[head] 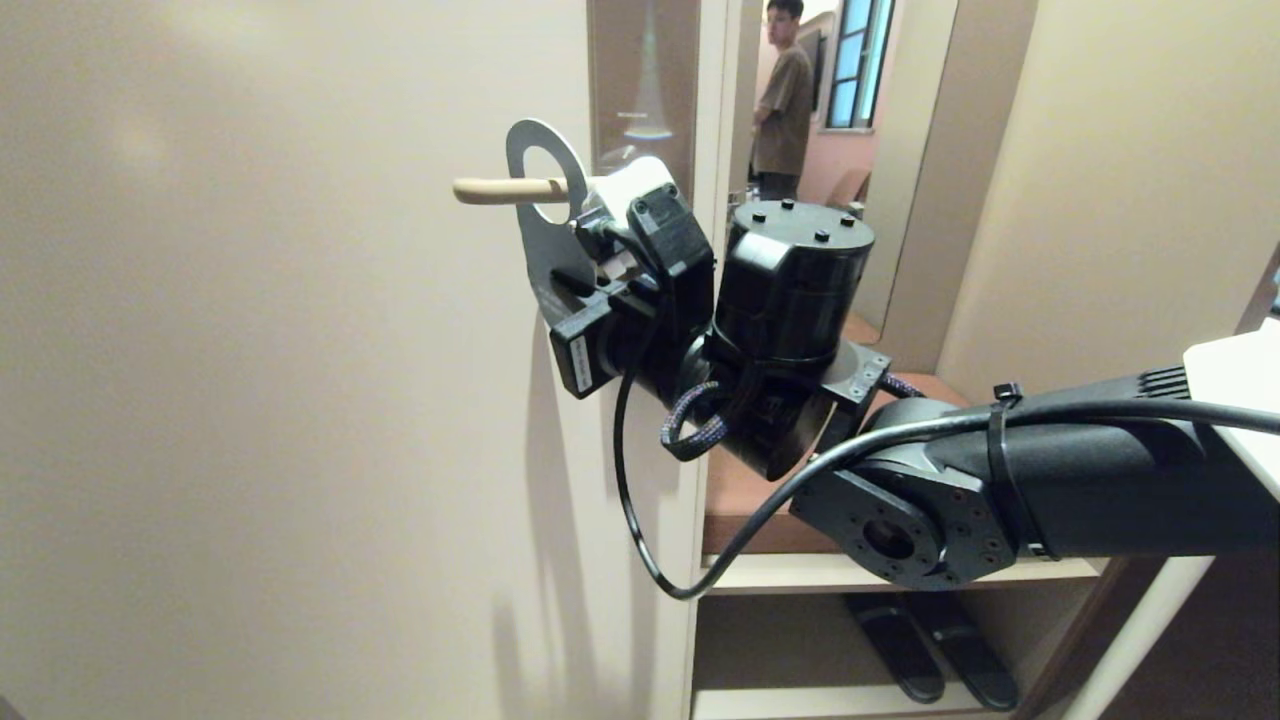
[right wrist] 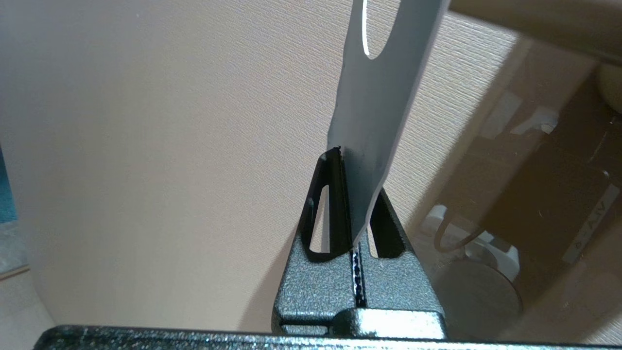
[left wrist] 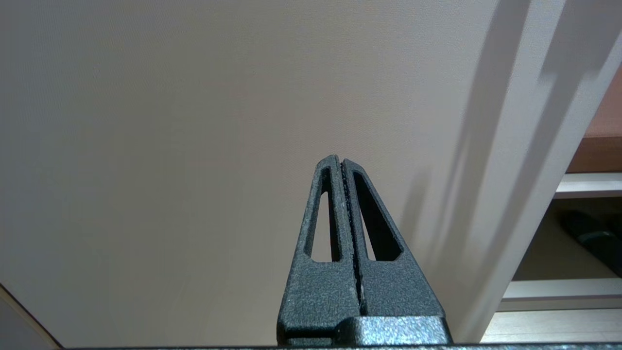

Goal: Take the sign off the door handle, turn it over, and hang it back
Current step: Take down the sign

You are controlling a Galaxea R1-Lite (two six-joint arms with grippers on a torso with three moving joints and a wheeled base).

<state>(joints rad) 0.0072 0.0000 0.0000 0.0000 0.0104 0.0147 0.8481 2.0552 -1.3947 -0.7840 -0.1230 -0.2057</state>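
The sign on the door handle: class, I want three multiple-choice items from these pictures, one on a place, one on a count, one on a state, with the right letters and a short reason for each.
1. Where is the sign?
A. lying on the shelf
B. with its hole around the door handle
C. on the floor

2. How many slippers lie under the shelf?
A. two
B. four
C. none

3. What state is the right hand in?
A. wide open, empty
B. shut on the sign's lower part
C. shut on the handle

Answers: 1 B, the lever passes through the hole in the head view. 2 A, a dark pair shows below the shelf. 3 B, the right wrist view shows the card pinched between the fingers. The left hand is shut on nothing.
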